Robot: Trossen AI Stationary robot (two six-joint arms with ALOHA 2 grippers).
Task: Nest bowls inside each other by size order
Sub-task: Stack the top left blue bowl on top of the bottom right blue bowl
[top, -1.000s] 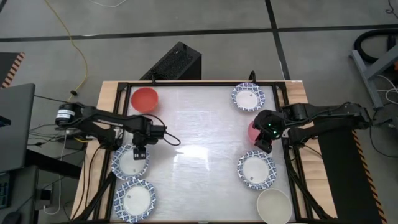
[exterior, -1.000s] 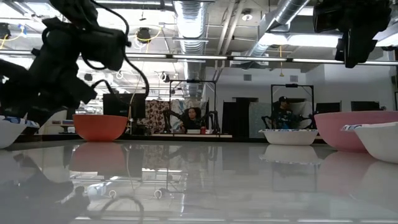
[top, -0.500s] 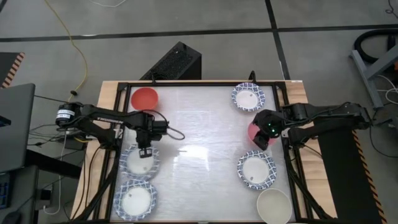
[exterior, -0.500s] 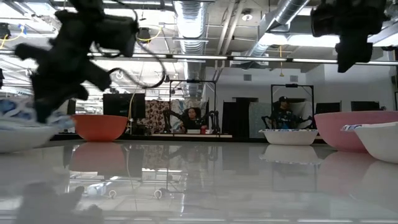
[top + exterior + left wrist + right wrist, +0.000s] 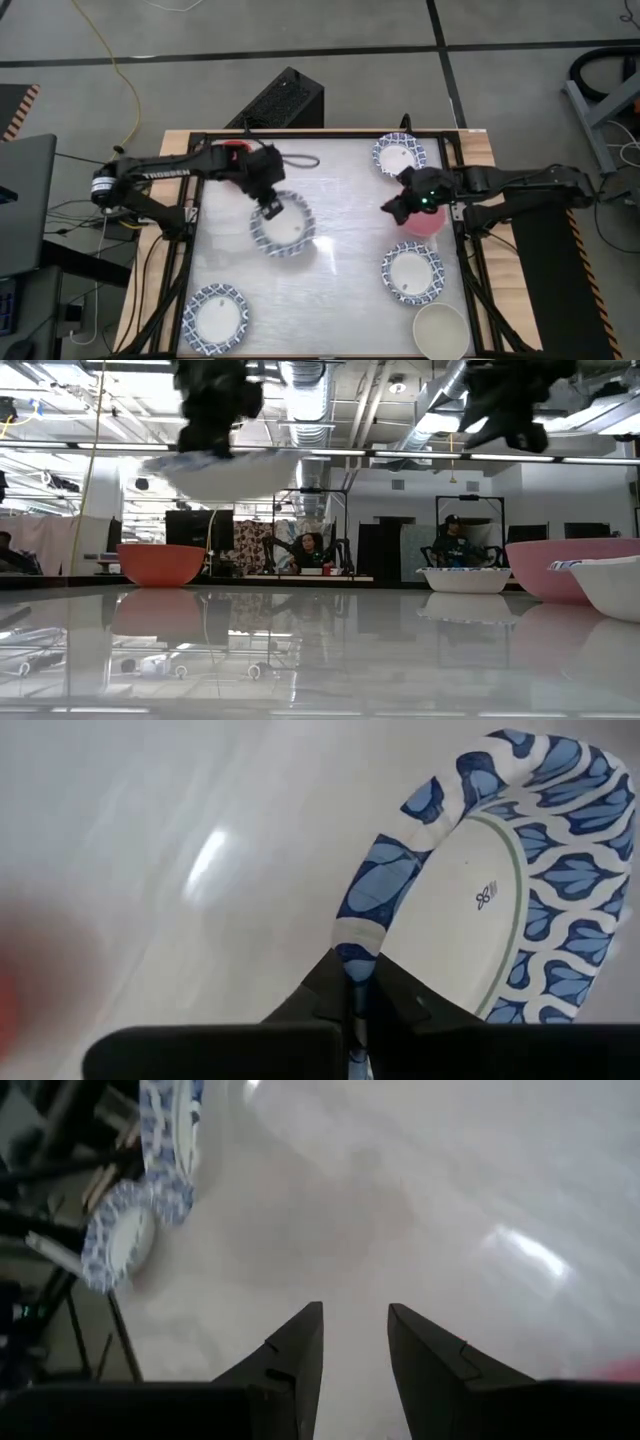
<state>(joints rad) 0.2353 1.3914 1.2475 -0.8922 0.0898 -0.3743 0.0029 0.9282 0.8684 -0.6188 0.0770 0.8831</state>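
My left gripper is shut on a white bowl with a blue patterned rim, which hangs high over the table's middle left. The red bowl stands at the far left, partly under that arm. My right gripper hovers open beside the pink bowl, touching nothing. Other blue-rimmed bowls stand at the near left, far right and right. A plain cream bowl stands at the near right corner. My left gripper pinches the bowl's blue rim between its two fingers, one finger inside the bowl and one outside. The fingers slant down from the table's far left onto the rim's far-left part. The bowl hangs lifted clear and tilted.
The black frame rails run along the table's edges. The middle of the white tabletop is bare. In the low view the room behind shows people seated far off.
My left gripper has taken hold of the blue-rimmed bowl that stood at the left, lifted it clear and carried it up toward the table's middle and far edge, turning as it went. The bowl now hangs tilted. My right gripper has turned and shifted slightly toward the table's middle.
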